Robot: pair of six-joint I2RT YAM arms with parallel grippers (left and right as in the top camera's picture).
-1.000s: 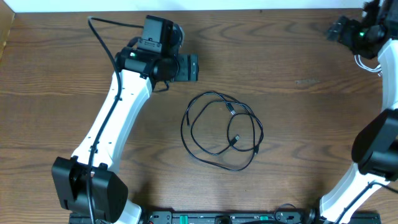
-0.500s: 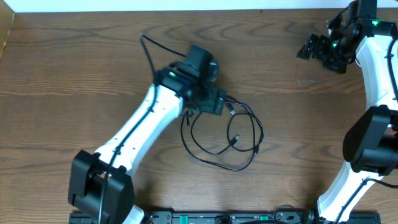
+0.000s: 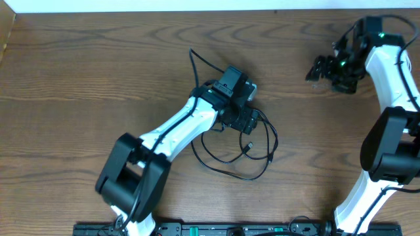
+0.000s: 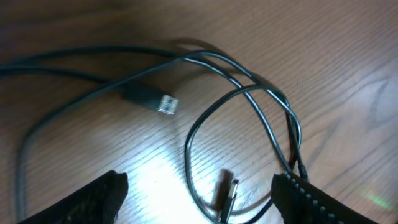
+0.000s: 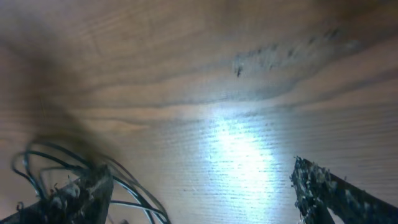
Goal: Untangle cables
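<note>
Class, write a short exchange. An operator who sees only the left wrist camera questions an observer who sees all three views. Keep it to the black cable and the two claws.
Operator: My left claw is open over the black cable, with a USB plug just ahead. Where is the other arm?
Observer: Overhead, the right claw hangs toward the far right of the table, well apart from the cable.
Operator: Is it carrying anything?
Observer: No. Its own camera shows its fingers spread wide, with bare wood and part of the cable in view between them.
</note>
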